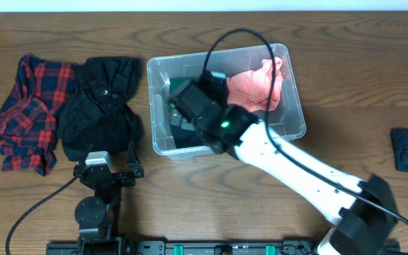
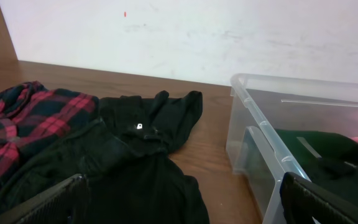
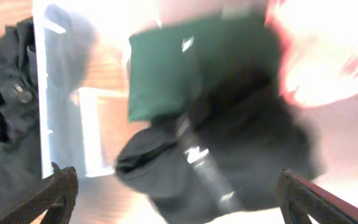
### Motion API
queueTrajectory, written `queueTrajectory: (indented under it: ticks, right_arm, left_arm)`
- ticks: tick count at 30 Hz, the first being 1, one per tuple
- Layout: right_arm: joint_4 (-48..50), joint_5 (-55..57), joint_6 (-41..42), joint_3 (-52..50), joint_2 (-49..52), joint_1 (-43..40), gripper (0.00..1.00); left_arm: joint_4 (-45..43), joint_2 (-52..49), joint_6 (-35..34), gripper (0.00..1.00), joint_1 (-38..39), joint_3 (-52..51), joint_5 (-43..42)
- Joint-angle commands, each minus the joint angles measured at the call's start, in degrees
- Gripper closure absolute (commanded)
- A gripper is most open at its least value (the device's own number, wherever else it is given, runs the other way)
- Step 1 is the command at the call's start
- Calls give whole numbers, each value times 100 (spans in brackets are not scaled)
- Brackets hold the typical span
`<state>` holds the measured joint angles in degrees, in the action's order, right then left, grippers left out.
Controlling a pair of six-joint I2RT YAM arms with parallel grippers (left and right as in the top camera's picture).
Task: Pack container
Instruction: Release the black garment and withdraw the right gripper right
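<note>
Our right gripper (image 3: 188,186) hangs spread and empty over clothes (image 3: 229,143) inside the container (image 1: 152,106), in the middle of the worktop (image 1: 346,42). Our left gripper (image 2: 185,208), also spread, faces the black jacket (image 1: 101,106). We judge a drop-off ending; next, lift clear and fetch the dark folded garment at the far right.

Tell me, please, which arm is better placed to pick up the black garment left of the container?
Left: the left gripper, open, sits right beside the black garment, whereas the right gripper hangs over the container, farther away.

Right arm (image 1: 296,166) stretched diagonally forward-left, jaws spread wide, left arm (image 1: 98,191) folded low, jaws spread wide
</note>
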<state>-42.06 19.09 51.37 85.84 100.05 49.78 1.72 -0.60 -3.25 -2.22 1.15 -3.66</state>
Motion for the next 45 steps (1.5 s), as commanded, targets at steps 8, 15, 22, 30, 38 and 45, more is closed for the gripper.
queueTrajectory:
  ticks: [8, 15, 22, 30, 38, 45]
  right_arm:
    - [-953, -225, -2076, 160, -960, -1386, 1]
    - [-2378, -715, -1460, 157, -1434, -3394, 1]
    - [-2837, -472, -1921, -168, -1416, -5783, 7]
    - [-1694, -245, -3733, -1001, -1025, -6671, 8]
    - [-597, 122, -5012, -1532, -350, -6968, 15]
    - [-463, 494, -5792, -1589, 101, -7232, 14]
  left_arm:
    - [208, 26, -70, 2, -24, -92, -33]
    - [208, 26, -70, 2, -24, -92, -33]
    - [208, 26, -70, 2, -24, -92, -35]
    - [208, 26, -70, 2, -24, -92, -33]
    - [208, 26, -70, 2, -24, -92, -33]
    - [208, 26, -70, 2, -24, -92, -33]
